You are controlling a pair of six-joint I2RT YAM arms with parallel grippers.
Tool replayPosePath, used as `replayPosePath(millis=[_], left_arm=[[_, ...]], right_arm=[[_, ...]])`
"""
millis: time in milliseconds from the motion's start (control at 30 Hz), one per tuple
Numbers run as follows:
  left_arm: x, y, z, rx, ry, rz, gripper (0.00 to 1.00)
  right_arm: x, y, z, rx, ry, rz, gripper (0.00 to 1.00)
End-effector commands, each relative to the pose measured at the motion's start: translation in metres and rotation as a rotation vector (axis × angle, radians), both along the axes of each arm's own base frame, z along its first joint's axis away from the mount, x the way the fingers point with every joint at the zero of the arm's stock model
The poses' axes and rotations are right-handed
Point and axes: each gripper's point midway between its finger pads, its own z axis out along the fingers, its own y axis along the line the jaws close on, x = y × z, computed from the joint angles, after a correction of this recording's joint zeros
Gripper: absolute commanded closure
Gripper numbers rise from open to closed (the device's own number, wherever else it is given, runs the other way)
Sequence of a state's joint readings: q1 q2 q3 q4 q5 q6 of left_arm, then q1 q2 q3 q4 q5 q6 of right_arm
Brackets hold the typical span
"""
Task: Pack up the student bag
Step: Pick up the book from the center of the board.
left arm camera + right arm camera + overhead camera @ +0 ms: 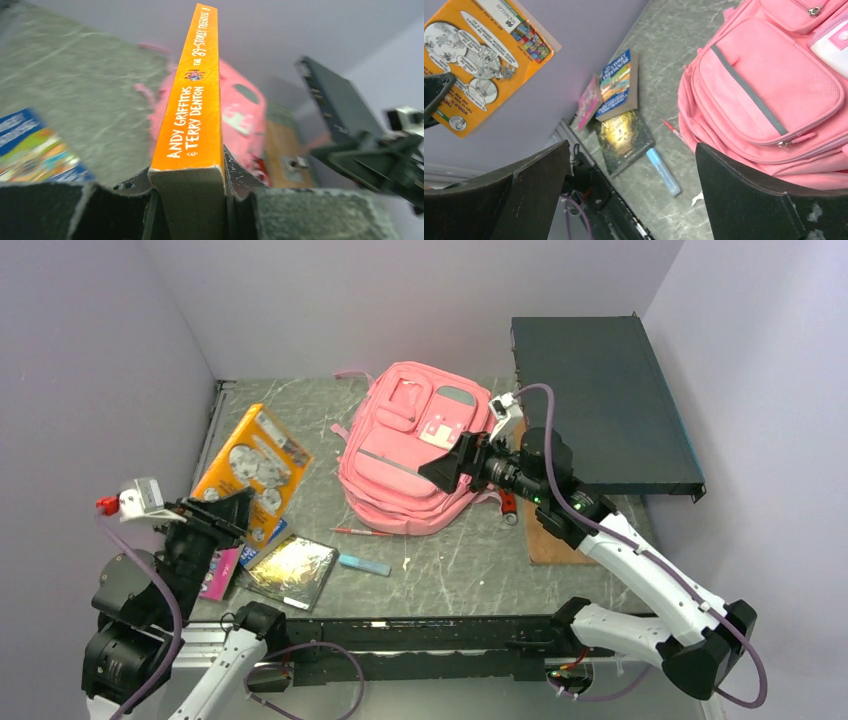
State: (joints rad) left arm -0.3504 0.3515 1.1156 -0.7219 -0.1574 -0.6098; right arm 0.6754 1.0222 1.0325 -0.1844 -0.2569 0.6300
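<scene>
One orange book [250, 462] seemed due for packing: from above, the left fingers [233, 512] gripped it left of the student bag [405, 455] on the desk [450, 570]; the left wrist view showed its spine clamped; the right wrist view showed the right fingers [749, 200] gaping empty beside the bag, which likely needed opening.

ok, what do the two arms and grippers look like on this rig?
Both arms: white links, black joint housings, a mauve cable trailing along each. Left gripper and right gripper have chunky black fingers, scuffed white in spots. Small white camera block on each wrist; the left one has a red plug.
</scene>
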Motion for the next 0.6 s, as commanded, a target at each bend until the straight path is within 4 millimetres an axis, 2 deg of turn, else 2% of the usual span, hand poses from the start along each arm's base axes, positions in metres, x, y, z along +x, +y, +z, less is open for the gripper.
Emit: replayPosePath(millis=[0, 100, 133, 200, 300, 400, 567], left_arm=[[0.004, 0.054, -0.051, 0.055, 0.17, 0.308, 1.0], [0.012, 0.042, -0.069, 0.067, 0.224, 0.258, 1.0], [0.015, 0.039, -0.075, 0.073, 0.243, 0.25, 1.0], [0.02, 0.038, -0.088, 0.089, 0.278, 0.257, 1.0], [0.028, 0.041, -0.108, 0.127, 0.321, 0.286, 1.0], [0.034, 0.045, -0.122, 0.162, 0.342, 0.315, 1.0], [0.041, 0.059, -0.135, 0.256, 0.372, 0.383, 1.0]], right_arm=[[0.003, 0.011, -0.018, -0.13, -0.079, -0.001, 0.02], [-0.005, 0.031, -0.032, -0.272, -0.124, 0.003, 0.04], [-0.001, 0.034, -0.035, -0.328, -0.152, -0.021, 0.05], [0.0, 0.046, -0.052, -0.429, -0.155, -0.009, 0.11], [0.005, 0.056, -0.076, -0.532, -0.159, 0.012, 0.22], [0.01, 0.067, -0.096, -0.601, -0.178, 0.054, 0.36], [0.022, 0.087, -0.123, -0.674, -0.208, 0.085, 0.47]])
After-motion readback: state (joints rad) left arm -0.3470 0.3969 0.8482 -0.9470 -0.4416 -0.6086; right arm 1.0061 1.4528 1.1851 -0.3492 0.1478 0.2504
